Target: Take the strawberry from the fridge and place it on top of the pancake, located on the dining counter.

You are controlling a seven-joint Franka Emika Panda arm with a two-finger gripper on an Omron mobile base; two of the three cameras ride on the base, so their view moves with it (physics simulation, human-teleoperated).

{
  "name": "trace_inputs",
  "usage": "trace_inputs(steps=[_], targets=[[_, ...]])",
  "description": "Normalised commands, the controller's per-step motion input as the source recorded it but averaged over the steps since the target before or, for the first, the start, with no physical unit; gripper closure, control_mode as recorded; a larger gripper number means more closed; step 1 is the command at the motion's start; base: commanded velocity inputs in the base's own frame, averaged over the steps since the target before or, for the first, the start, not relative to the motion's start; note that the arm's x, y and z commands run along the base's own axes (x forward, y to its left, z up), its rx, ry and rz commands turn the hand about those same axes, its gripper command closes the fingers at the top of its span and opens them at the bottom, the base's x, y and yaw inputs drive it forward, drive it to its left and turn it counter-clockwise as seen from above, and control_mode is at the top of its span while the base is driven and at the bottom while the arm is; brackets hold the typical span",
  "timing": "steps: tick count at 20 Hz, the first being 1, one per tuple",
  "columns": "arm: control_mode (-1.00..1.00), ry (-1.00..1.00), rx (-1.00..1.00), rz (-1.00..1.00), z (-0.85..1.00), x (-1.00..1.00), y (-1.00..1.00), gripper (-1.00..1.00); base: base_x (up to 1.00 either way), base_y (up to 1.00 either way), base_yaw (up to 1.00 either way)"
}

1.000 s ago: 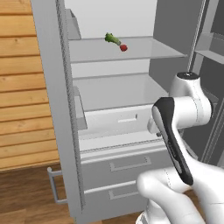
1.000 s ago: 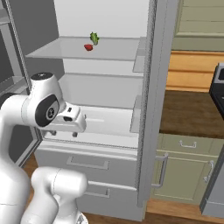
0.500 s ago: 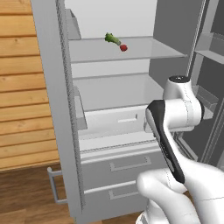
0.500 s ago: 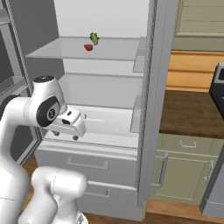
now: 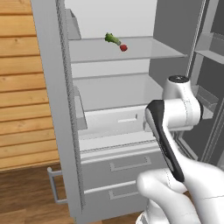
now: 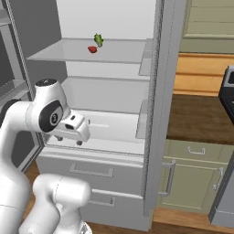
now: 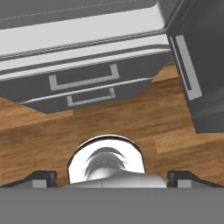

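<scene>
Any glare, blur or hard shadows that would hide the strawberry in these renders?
Left base view: flat, even light, no glare; the strawberry reads crisp on the fridge shelf. Right base view: same soft lighting, strawberry sharp beside the green vegetable. Hand view: sharp on the drawers and wood floor.

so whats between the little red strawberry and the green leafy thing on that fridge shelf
Nothing. In both base views the tiny red strawberry lies right beside the green leafy vegetable on the pale upper shelf, too close to tell whether they touch.

lighting: even, bright, rendered | shadows: faint, soft | glare: none | focus: sharp throughout
</scene>
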Motion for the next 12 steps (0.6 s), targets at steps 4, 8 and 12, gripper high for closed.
trace_inputs(steps=[4,8,12], targets=[[1.00,0.00,0.00,0.00,0.00,0.00,0.00,-1.00,0.66,0.14,0.00],[1.00,0.00,0.00,0.00,0.00,0.00,0.00,-1.00,0.80,0.22,0.00],[1.00,0.00,0.00,0.00,0.00,0.00,0.00,-1.00,0.64,0.10,0.00]])
